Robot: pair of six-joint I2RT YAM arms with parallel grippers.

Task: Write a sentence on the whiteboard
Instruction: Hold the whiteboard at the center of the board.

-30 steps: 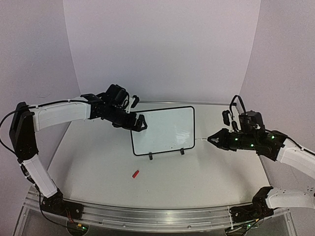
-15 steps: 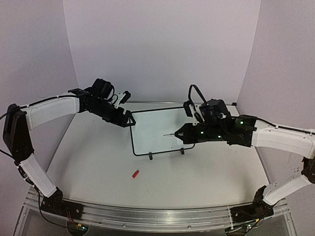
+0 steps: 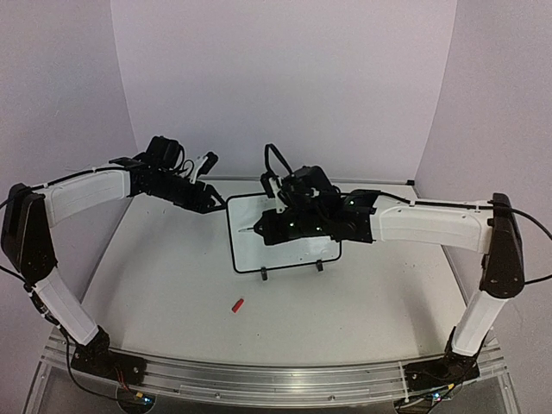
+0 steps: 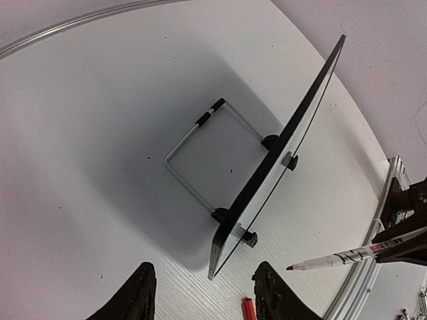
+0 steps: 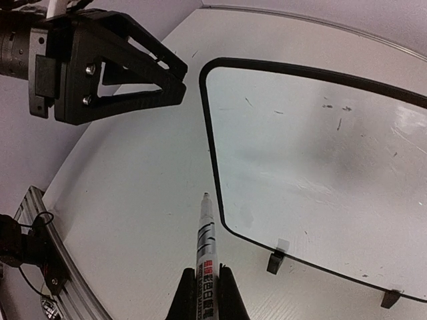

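The whiteboard [image 3: 289, 256] stands tilted back on its wire stand [image 4: 209, 113] in the middle of the table [image 3: 172, 276], both arms crowding its black-framed left edge. The left gripper [image 3: 216, 201] hangs just beside the upper left corner, jaws partly apart with nothing between them. The right gripper [image 3: 269, 229] is clamped on a marker [image 5: 205, 237] whose bare tip hovers in front of that edge, apart from the white face. A red cap [image 3: 237, 304] lies alone on the open table in front.
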